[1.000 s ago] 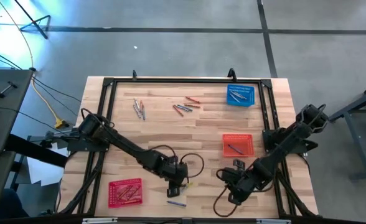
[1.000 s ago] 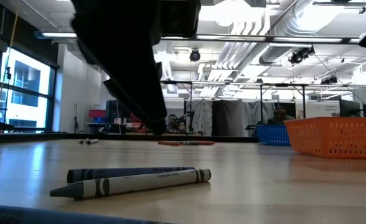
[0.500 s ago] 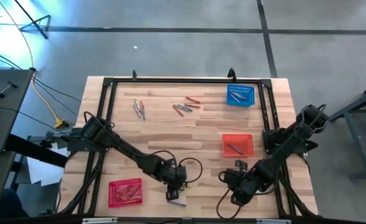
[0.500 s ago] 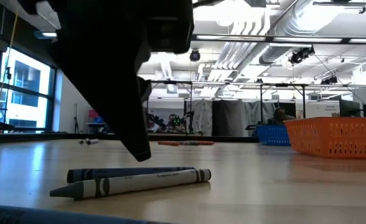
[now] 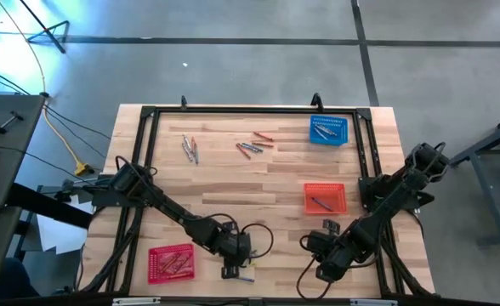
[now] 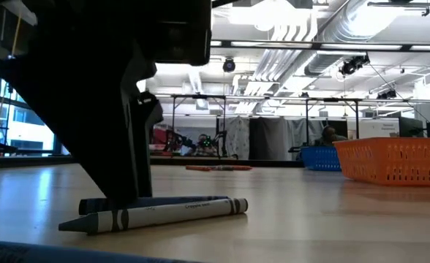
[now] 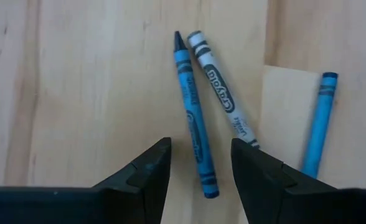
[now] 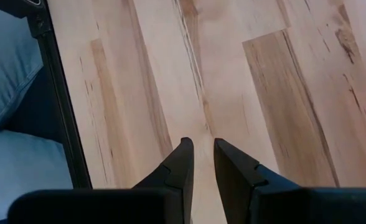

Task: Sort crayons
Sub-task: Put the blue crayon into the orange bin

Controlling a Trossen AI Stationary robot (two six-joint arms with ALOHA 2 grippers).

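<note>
Wood table [image 5: 267, 183]: pale planks, carrying crayons and three perforated baskets.
Left gripper [image 7: 198, 167]: low over the near edge, fingers spread, straddling a blue crayon [image 7: 194, 124] (not clamped on it).
Neighbours: a grey crayon [image 7: 223, 96] just beside it, another blue crayon [image 7: 319, 121] apart.
Right gripper [image 8: 203, 163]: parked near the front right, fingers narrowly parted over bare wood, holding nothing.
Loose crayons [image 5: 252, 144]: scattered at the far side.
Baskets: red one [image 5: 172, 262] front left holds red crayons.

l tool [image 7: 200, 163] over crayons [image 7: 195, 124], table [image 5: 275, 183] front edge
</note>
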